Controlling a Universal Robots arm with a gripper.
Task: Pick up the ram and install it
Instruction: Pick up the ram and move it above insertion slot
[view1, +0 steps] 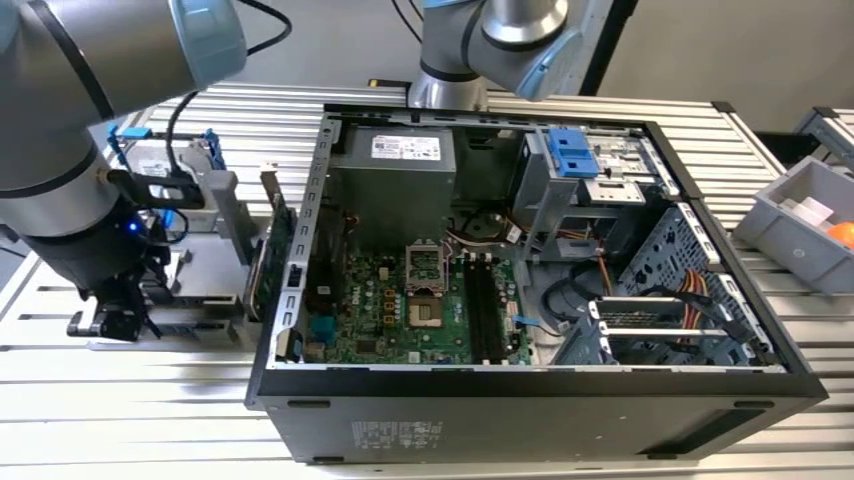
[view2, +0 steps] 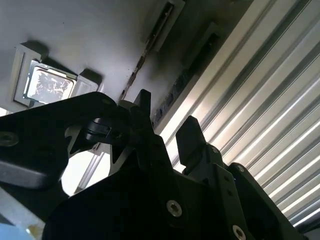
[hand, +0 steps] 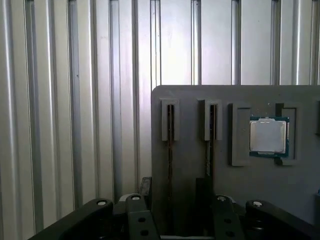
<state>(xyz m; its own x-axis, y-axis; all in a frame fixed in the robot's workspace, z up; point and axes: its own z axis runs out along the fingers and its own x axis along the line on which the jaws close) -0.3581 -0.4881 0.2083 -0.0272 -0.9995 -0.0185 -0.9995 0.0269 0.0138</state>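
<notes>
Grey plastic is forming the parts holder (hand: 190, 100) that is lying on the ribbed aluminium counter (hand: 50, 100), and the ram (hand: 170, 150) is standing on edge in one of its two narrow slots, the one farther from the processor chip (hand: 268, 136). A second memory stick (hand: 210, 145) is sitting in the neighbouring slot, between the ram and the chip.

In the first wrist view the end effector (hand: 174, 189) is hanging low over the holder with its two black fingers (hand: 145, 186) standing apart, one on each side of the ram's slot. It is gripping nothing, and whether a finger is touching the stick cannot be told. The second wrist view is showing the same parted fingers (view2: 192, 134) with bright counter in the gap.

In the exterior view the arm is reaching down at the exterior view's left, just beside the open computer case (view1: 534, 390). The green motherboard (view1: 400, 310) is lying exposed inside the case, well apart from the ram.
</notes>
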